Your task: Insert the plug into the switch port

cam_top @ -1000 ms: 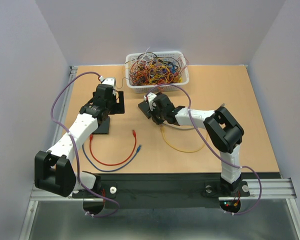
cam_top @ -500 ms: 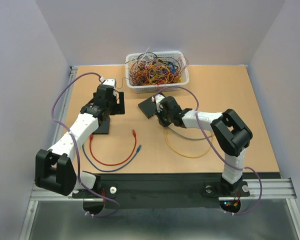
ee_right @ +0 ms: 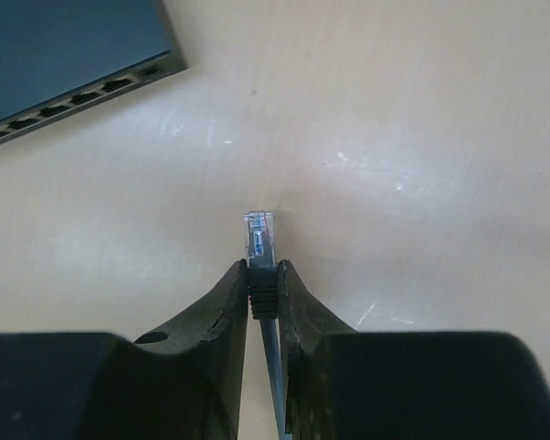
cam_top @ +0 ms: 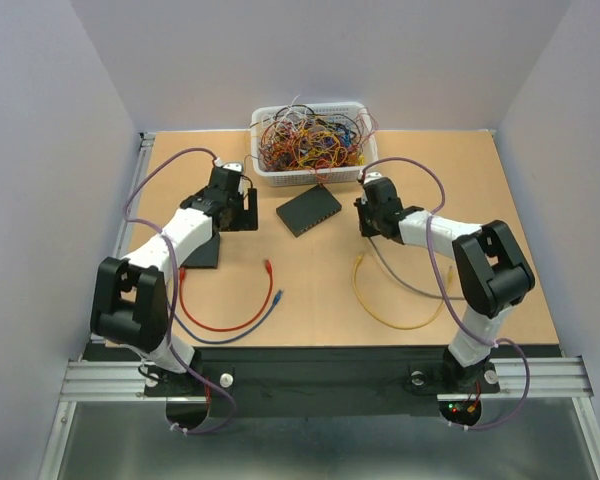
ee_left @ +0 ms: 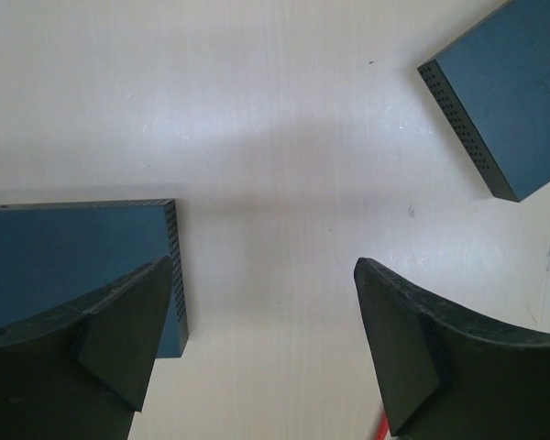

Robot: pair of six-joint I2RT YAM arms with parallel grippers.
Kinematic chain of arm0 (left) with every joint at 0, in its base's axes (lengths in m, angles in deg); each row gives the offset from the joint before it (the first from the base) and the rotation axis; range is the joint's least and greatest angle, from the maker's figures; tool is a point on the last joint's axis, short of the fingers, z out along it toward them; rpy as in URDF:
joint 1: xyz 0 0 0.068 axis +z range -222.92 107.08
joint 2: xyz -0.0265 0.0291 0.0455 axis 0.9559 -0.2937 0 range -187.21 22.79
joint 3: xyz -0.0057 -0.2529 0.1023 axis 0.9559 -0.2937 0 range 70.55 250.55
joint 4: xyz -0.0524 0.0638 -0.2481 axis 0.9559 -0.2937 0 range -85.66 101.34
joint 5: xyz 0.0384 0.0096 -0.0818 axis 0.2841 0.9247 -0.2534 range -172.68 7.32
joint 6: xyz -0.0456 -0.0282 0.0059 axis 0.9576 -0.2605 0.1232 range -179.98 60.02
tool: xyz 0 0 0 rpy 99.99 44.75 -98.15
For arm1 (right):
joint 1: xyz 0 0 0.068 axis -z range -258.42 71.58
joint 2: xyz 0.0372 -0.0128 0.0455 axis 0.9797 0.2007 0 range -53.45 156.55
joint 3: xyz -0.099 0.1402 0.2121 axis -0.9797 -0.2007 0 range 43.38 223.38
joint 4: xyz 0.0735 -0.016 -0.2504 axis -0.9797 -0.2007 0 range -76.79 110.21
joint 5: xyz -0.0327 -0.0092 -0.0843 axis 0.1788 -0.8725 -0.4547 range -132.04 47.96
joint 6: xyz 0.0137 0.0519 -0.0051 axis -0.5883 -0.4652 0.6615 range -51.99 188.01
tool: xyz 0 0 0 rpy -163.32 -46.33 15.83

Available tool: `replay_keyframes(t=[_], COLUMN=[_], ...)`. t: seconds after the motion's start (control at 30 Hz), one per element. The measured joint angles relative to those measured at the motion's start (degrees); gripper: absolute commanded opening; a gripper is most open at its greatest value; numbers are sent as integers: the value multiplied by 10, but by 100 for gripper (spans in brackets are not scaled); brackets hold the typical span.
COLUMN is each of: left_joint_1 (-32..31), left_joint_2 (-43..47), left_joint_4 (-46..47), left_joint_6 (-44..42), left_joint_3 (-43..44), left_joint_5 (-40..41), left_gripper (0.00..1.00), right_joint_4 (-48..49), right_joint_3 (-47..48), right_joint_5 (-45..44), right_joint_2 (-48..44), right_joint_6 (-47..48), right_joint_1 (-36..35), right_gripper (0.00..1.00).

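R gripper (ee_right: 261, 275): fingers (ee_right: 225, 316) clamped on the plug (ee_right: 258, 234) by its black boot. The clear tip pokes out past the fingertips, pointing fwd over the table (ee_right: 422, 137), and the cable runs back btwn the fingers. The plug is apart from the switch (ee_right: 64, 46), which sits up-left in the R wrist view. The switch's ports (ee_right: 73, 96) line the edge facing the gripper.

L gripper (ee_left: 266, 312): fingers (ee_left: 119, 339) wide apart over bare table, gripping nothing. A black box (ee_left: 73, 266) lies partly behind the L-side finger, and a switch corner shows upper right.

Top view: the switch lies mid-table btwn the two grippers, just in front of the basket (cam_top: 280, 179) of tangled wires. The R gripper is near the switch's right side, not touching. Red cable (cam_top: 230, 322) and yellow cable (cam_top: 390, 315) lie loose nearer the arm bases.
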Motion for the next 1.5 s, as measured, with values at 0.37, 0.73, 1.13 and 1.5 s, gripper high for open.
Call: replay_keyframes(t=[0.37, 0.73, 1.13, 1.5], left_joint_1=[-27, -32, -28, -36], left_joint_2=[-159, -310, -350, -349], left_joint_4=[-16, 12, 50, 118], left_joint_6=[81, 121, 148, 150], left_joint_3=[119, 214, 252, 231], left_joint_5=[31, 66, 88, 61], left_gripper=[92, 93, 93, 92], right_joint_4=[-10, -10, -5, 1], right_joint_3=[119, 165, 192, 196], right_joint_5=[14, 56, 86, 116], right_joint_2=[94, 148, 171, 175], right_joint_6=[-18, -22, -30, -39], right_joint_1=[27, 35, 35, 39], right_gripper=[0, 1, 0, 0])
